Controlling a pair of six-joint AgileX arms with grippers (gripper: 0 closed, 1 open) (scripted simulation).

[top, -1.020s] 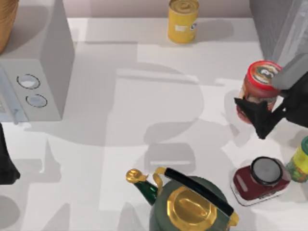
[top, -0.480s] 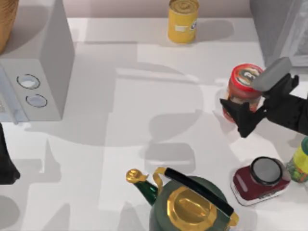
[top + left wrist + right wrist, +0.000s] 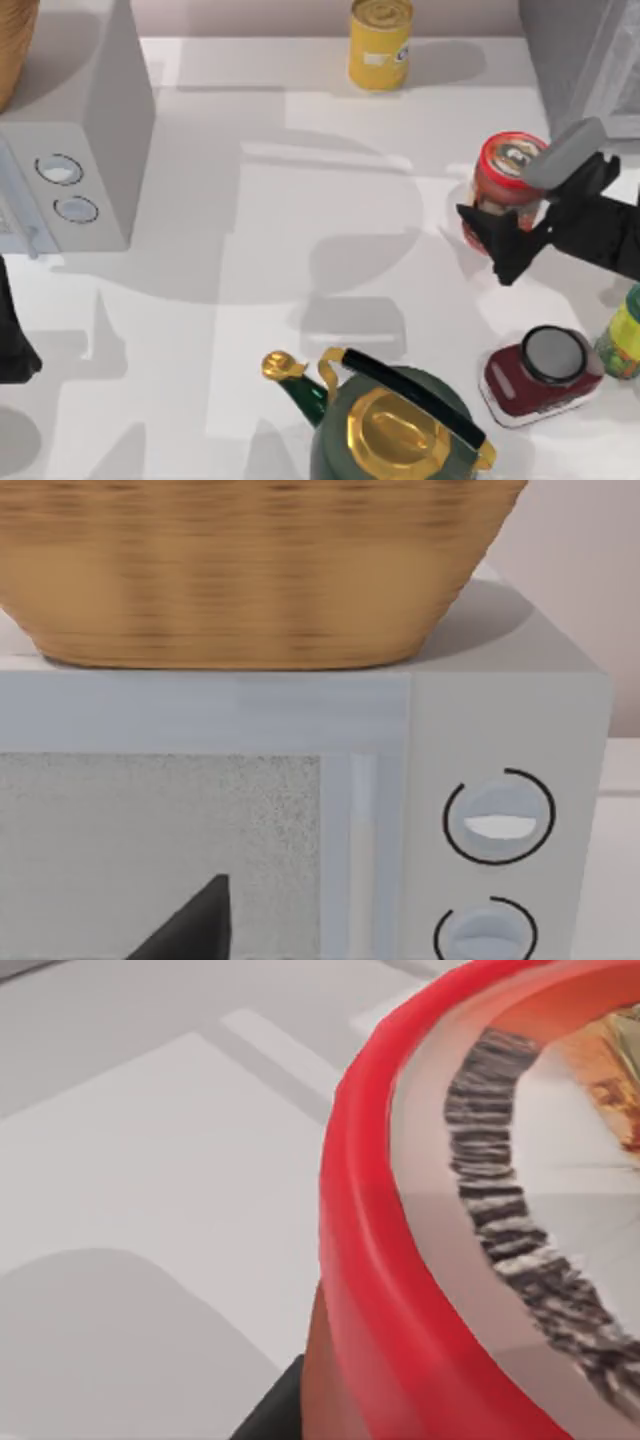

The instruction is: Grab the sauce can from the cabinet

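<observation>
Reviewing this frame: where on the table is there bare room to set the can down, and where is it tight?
Bare: the table middle, between the white box with dials, yellow can and kettle. Crowded: the right side, where the right pincer holds the sauce can near the cabinet, dark red jar and green can.

I see the sauce can (image 3: 506, 185), a small cylinder with red rim, gold printed top and reddish-orange label, upright and clamped in my right hand (image 3: 500, 225) at the table's right side, just in front of the grey speckled cabinet (image 3: 580, 50).
</observation>
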